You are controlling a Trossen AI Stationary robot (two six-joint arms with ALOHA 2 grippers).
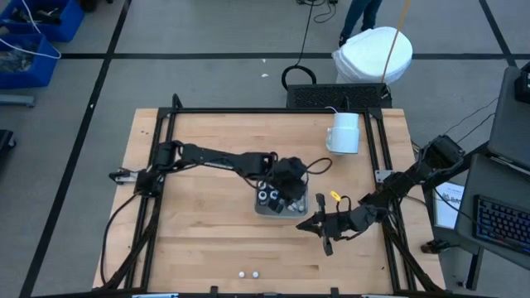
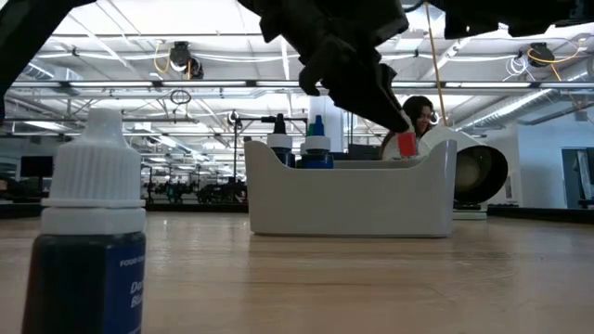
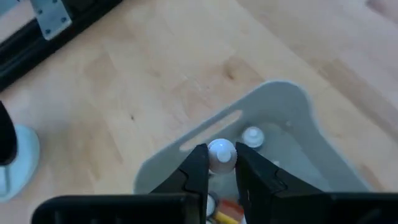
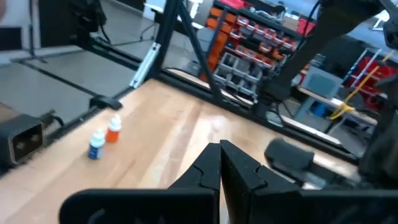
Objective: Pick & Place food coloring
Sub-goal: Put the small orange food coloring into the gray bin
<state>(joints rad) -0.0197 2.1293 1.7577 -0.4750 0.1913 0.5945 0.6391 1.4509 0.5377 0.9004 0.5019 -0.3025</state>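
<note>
Jaws clamping bottle [image 3: 221, 154], above tray [image 3: 280, 99]

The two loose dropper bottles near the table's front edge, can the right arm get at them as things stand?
Probably yes. The two dropper bottles stand apart on bare table, nothing beside them, and the right tool, shut and empty, hovers close by.

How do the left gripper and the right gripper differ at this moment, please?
The left gripper hangs over the tray, its fingers closed on a white-capped dropper bottle; the right gripper sits beside the tray over bare wood, shut on nothing. The left gripper is at work above bottles already in the tray; the right gripper waits, facing two loose bottles near the table's front edge. Both are dark, two-fingered, and well above the table.
</note>
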